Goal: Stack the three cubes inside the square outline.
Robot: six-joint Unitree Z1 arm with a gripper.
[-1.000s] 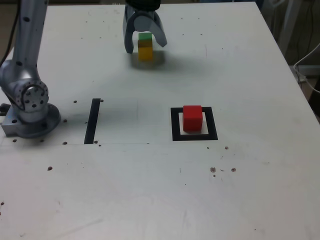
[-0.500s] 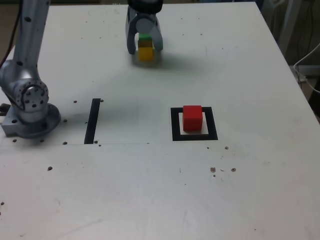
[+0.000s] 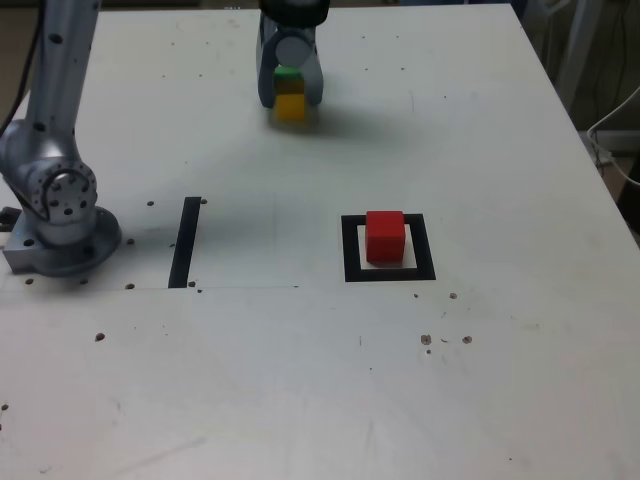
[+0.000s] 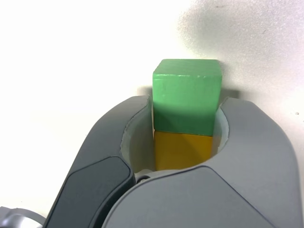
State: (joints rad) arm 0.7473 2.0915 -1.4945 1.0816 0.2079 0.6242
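- The green cube [image 4: 187,95] and the yellow cube [image 4: 183,150] sit touching one another at the far side of the table [image 3: 500,380]. In the exterior view the yellow cube [image 3: 291,106] is the nearer one and hides most of the green cube [image 3: 288,72]. They are side by side, not stacked.
- The gripper [image 3: 290,88] has closed in over the last second: its jaws stood wide around the pair a second ago and now press against the sides of the cubes, as the wrist view shows. It looks clenched on the green and yellow cubes, though the squeeze may not be finished.
- The red cube [image 3: 385,236] rests inside the square outline [image 3: 351,250], well apart from the gripper, toward the exterior view's right and nearer the camera.
- A narrow black strip [image 3: 185,241] lies to the exterior view's left of the outline, near the arm base [image 3: 58,225].
- My reading: the grasp step is about complete, so one cube is placed and two remain to carry over and set on the red one.
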